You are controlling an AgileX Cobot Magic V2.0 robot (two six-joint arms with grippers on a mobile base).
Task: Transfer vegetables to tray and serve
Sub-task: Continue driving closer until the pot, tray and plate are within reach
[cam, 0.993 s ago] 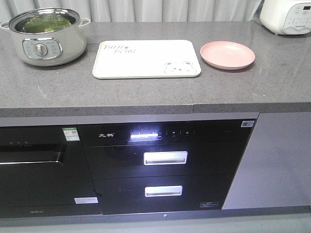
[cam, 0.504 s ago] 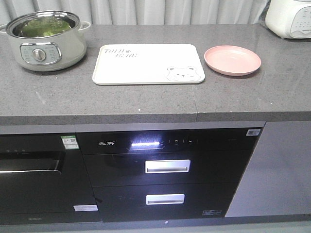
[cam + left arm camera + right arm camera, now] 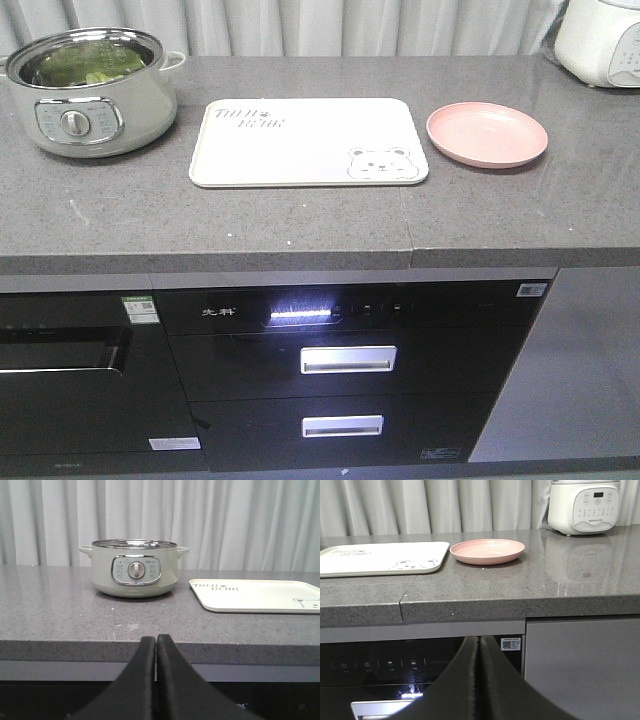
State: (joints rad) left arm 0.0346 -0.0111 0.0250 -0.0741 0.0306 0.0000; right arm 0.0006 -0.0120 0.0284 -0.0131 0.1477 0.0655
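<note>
Grey countertop (image 3: 300, 220): lettuce (image 3: 85, 62) sits in electric pot (image 3: 90, 105), left of tray (image 3: 290, 160), dead ahead of left gripper (image 3: 156, 642), the nearer arm. Right gripper (image 3: 479, 642) likewise: jaws closed, empty.

counter (image 3: 300, 215): grey speckled stone, polished, throws faint reflections. tray (image 3: 308, 142): smooth cream plastic, satin sheen. pot (image 3: 90, 95) left of tray: glossy pale body, bright polished metal rim. plate (image 3: 487, 133) right of tray: pink plastic, matt. appliance front (image 3: 250, 400) below tray: glossy black glass. my left claw (image 3: 156, 638) and right claw (image 3: 479, 639): smooth matt black.
</note>
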